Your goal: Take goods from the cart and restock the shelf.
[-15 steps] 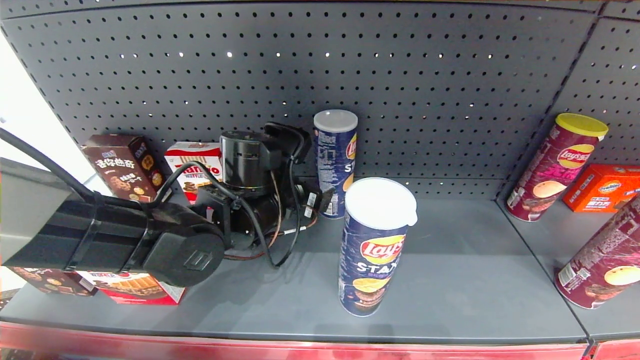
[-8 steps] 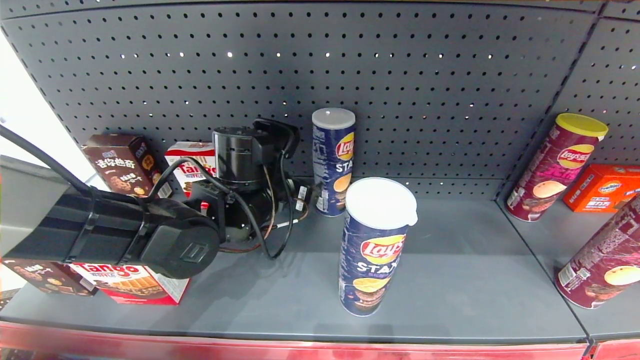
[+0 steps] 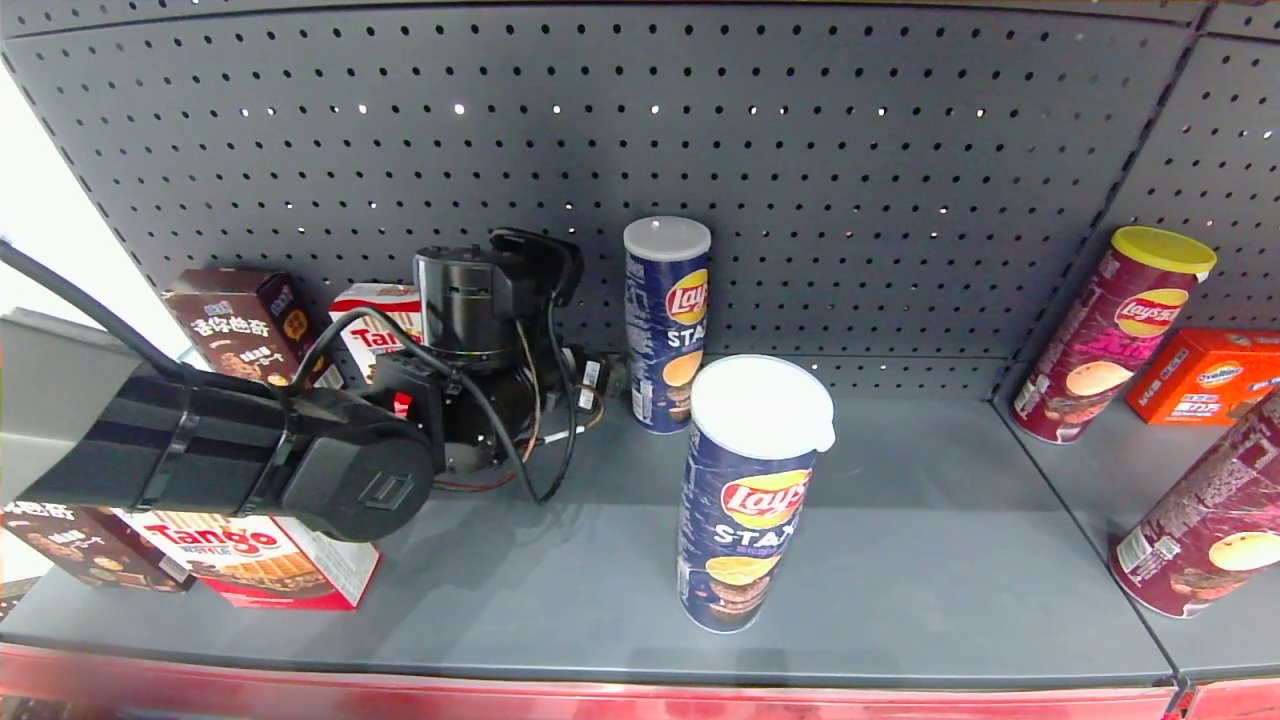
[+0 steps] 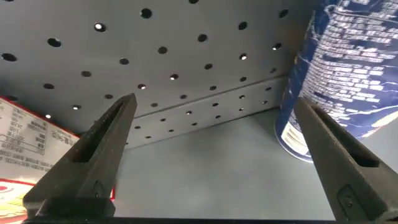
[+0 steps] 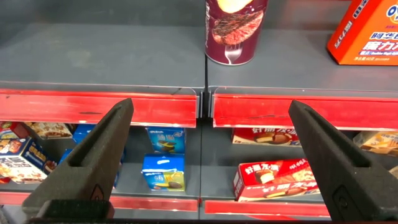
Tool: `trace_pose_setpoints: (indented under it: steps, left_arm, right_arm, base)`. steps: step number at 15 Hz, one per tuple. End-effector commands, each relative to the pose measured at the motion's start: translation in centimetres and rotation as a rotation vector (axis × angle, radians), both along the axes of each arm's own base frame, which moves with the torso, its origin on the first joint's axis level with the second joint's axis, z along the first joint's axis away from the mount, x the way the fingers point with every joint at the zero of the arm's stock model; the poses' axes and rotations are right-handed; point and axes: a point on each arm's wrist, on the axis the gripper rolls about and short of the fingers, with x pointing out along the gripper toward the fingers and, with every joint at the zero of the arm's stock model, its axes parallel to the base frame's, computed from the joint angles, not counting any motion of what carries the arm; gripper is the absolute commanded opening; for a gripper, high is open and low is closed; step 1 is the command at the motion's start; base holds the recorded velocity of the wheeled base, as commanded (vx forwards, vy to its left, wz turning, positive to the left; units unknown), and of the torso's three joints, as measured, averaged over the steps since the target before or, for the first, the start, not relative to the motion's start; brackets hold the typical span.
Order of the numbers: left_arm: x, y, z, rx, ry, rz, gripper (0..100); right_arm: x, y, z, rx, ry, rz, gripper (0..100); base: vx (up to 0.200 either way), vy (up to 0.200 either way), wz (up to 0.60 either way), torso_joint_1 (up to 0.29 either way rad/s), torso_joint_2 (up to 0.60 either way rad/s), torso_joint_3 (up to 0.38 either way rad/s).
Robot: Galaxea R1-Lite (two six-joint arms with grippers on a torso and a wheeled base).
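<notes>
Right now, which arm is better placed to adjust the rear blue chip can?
Left: the open left fingers are right beside the rear blue can. The open right fingers face lower shelves instead.

The dark grey metal shelf [image 3: 930, 540] carries two dark blue cylindrical chip cans with white lids: the rear can [image 3: 667, 320] stands upright at the perforated back panel [image 3: 800, 150], and the front can [image 3: 750, 490] stands nearer the edge. On its left side there are a brown cookie box [image 3: 250, 330] and a red-and-white wafer box [image 3: 250, 555]. The right section holds a maroon can with yellow lid [image 3: 1110, 330] and an orange box [image 3: 1205, 375].
</notes>
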Motion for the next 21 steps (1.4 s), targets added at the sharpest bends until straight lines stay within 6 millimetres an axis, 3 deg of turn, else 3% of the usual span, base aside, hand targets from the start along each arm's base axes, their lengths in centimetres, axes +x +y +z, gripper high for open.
trace_pose_setpoints:
  steps: [1,6,15,21]
  left_arm:
    - [-0.2,-0.1,-0.2,0.008,0.006,-0.004,100]
    - [-1.7,-0.5,0.0,0.010,0.015,-0.058,100]
    - [-0.6,-2.3,-0.5,0.006,0.009,-0.076,100]
    - [0.2,-1.5,-0.7,0.012,0.006,-0.029,100]
  right_arm:
    - [0.0,0.0,0.0,0.000,0.000,-0.001,100]
    - [0.0,0.0,0.0,0.000,0.000,-0.001,100]
    - [0.0,0.0,0.0,0.000,0.000,0.000,100]
    - [0.0,0.0,0.0,0.000,0.000,0.000,100]
  base:
    - [0.000,0.000,0.00,0.000,0.00,0.000]
    - [0.000,0.000,0.00,0.000,0.00,0.000]
    - [0.000,0.000,0.00,0.000,0.00,0.000]
    - [0.000,0.000,0.00,0.000,0.00,0.000]
